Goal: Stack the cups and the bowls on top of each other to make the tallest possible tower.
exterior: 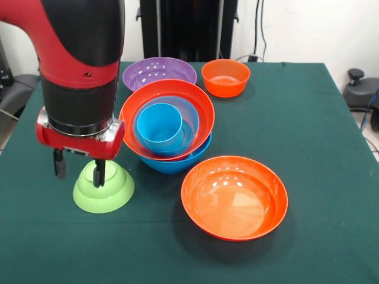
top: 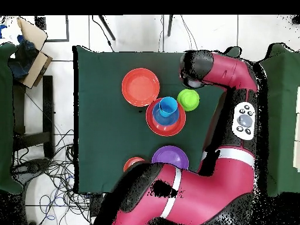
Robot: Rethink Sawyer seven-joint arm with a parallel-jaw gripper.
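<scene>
Two fingers (exterior: 79,167) only from front.

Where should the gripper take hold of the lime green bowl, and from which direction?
The lime green bowl sits upside down on the table, base up, flaring toward its rim. Probably best to come straight down from above and close on the narrow raised base, since the wide rim lies flat on the cloth with no lip to get under. The gripper hangs beside it, fingers spread.
</scene>
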